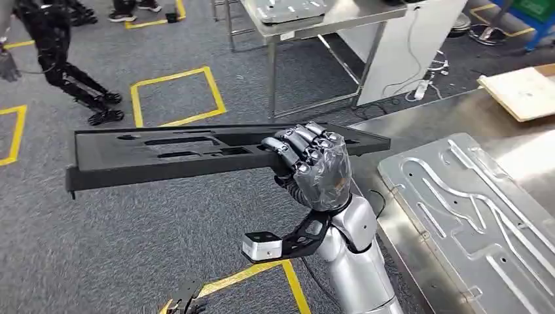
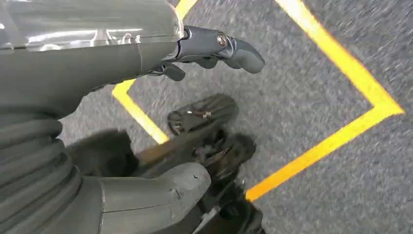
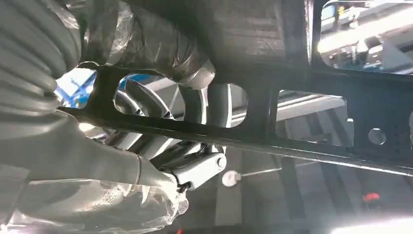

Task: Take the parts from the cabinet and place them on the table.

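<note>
Beside the steel table point(image 1: 419, 216), right hand point(image 1: 313, 163) grips black tray point(image 1: 196, 154), seemingly empty; left hand point(image 2: 146, 58) spread.

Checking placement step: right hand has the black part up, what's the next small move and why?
Probably swing the right hand rightward toward the steel table: the long black part it grips hangs mostly over carpet. Aim for bare surface beside the stamped metal panel.

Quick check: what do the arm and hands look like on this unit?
Right hand: grey, dark segmented fingers under a clear plastic film. Silver glossy forearm, with a black bracket carrying a small silver camera box at the wrist. Left hand: grey shell, ribbed grey cover, thick grey thumb.
</note>
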You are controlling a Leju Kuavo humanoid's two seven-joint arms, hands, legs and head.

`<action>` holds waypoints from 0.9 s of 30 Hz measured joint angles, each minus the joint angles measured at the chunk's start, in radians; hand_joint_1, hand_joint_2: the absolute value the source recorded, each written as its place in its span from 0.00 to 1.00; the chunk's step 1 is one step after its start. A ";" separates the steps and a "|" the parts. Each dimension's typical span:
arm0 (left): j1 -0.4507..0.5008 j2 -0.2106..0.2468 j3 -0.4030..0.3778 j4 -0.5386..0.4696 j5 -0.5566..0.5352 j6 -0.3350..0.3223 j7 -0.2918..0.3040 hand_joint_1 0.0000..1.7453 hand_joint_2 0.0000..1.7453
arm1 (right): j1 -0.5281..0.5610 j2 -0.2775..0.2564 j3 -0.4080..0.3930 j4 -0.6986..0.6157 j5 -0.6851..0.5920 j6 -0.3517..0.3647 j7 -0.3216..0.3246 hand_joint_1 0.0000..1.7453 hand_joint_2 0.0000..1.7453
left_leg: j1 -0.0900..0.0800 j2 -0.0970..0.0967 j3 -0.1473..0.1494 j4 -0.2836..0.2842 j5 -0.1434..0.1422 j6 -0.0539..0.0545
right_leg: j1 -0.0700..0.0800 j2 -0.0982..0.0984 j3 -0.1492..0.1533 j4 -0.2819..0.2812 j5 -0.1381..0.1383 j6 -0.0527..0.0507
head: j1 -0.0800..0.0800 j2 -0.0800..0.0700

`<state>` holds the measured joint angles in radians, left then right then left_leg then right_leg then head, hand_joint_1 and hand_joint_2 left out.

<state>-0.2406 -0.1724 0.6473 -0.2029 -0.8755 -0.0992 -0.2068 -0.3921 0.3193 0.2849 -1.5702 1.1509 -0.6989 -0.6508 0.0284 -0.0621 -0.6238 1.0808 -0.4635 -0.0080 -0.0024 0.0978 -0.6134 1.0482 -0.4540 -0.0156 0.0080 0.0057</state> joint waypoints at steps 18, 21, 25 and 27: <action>-0.011 0.017 0.007 0.000 -0.003 -0.013 0.045 0.00 1.00 | -0.021 -0.001 0.031 0.003 -0.014 0.000 0.011 1.00 1.00 | -0.010 0.161 0.037 -0.041 -0.012 0.018 | 0.014 -0.160 -0.026 -0.008 0.022 0.021 | 0.005 0.000; -0.018 0.022 0.008 0.000 -0.002 -0.013 0.049 0.00 1.00 | -0.020 0.000 0.036 0.002 -0.014 0.000 0.015 1.00 1.00 | -0.006 0.149 0.049 -0.040 -0.026 0.000 | 0.002 -0.126 -0.007 -0.033 0.032 0.002 | 0.004 0.000; -0.012 0.026 0.011 0.000 -0.001 -0.015 0.054 0.00 1.00 | -0.026 0.000 0.048 0.005 -0.012 0.000 0.028 1.00 1.00 | -0.006 0.070 -0.077 0.216 -0.144 -0.006 | 0.002 -0.081 -0.004 -0.033 0.031 -0.015 | 0.003 0.000; -0.006 0.027 0.012 0.000 -0.003 -0.015 0.054 0.00 1.00 | -0.025 -0.001 0.050 0.008 -0.011 0.000 0.033 1.00 1.00 | -0.005 0.070 -0.098 0.239 -0.119 -0.009 | 0.001 -0.049 -0.006 -0.024 0.028 -0.014 | 0.002 0.000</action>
<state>-0.2465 -0.1457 0.6592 -0.2033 -0.8789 -0.1144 -0.1526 -0.4168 0.3181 0.3349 -1.5621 1.1402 -0.6989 -0.6177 0.0232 0.0076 -0.7216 1.3199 -0.5823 -0.0174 -0.0013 0.0490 -0.6195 1.0244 -0.4260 -0.0299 0.0103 0.0057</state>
